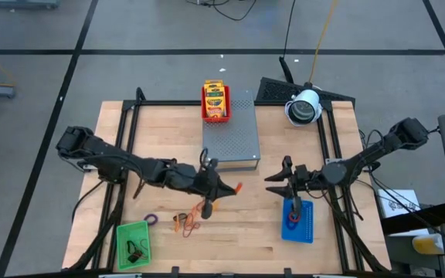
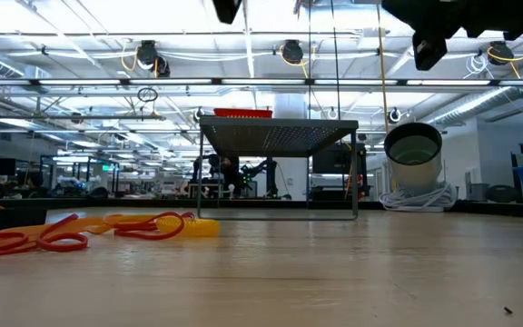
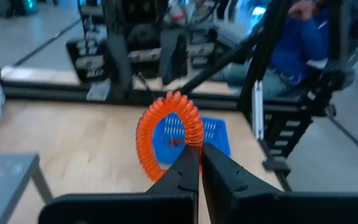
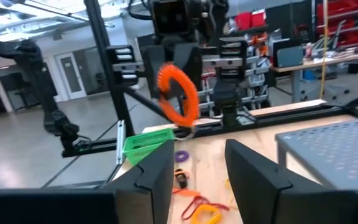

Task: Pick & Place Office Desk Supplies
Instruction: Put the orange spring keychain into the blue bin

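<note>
My left gripper hangs over the table's middle, shut on an orange coiled loop, which also shows in the right wrist view. My right gripper faces it from the right, open and empty, its fingers apart in its own view. More loops and a purple one lie flat on the wood. The blue tray holds a red loop. In the green tray lie dark clips. Crayon packets sit in the red tray on top of the grey box. My left gripper pinches the orange loop's coil at one spot on its ring between its two fingertips. The fingers lie about level and point toward the table's right side. The loop stands out beyond the fingertips as an open ring, lifted clear of the table.
A white roll stands at the far right corner, next to the grey box. Black frame rails run along the table's sides. Bare wood lies between the loose loops and the blue tray.
</note>
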{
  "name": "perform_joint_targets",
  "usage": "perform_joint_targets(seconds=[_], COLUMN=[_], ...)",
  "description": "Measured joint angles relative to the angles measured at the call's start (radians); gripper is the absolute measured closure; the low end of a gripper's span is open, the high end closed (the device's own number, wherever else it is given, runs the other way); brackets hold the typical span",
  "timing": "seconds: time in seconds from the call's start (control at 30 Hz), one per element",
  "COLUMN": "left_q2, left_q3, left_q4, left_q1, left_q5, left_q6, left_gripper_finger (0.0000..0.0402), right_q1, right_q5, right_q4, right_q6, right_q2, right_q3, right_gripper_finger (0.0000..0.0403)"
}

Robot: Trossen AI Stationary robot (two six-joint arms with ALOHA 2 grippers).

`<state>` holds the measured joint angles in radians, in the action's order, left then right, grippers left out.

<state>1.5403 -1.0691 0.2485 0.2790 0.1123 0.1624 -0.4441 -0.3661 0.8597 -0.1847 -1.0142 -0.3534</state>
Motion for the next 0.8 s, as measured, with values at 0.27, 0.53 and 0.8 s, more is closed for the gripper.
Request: perform_joint_targets(seconds=[0.27, 0.53, 0.8], left_q2=[0.000, 0.048, 0.109], left_q3=[0.000, 0.000, 0.000], left_q4=[0.109, 0.171, 0.251], left_q1=[-0.006, -0.026, -0.059], left_q5=[-0.007, -0.013, -0.081], left_q6=[-0.089, -0.106, -0.074], left_gripper_finger=[0.0397, 0.0397, 0.0382], right_q1=[0.062, 0.128, 0.142], right_q5=[0.004, 0.109, 0.110], right_q4=[0.075, 0.293, 0.318], right_q6=[0.015, 0.015, 0.015], right_q2=[-0.039, -0.185, -0.251], right_q3=[0.000, 0.000, -0.053], right_gripper_finger=[0.0265, 0.0268, 0.0270])
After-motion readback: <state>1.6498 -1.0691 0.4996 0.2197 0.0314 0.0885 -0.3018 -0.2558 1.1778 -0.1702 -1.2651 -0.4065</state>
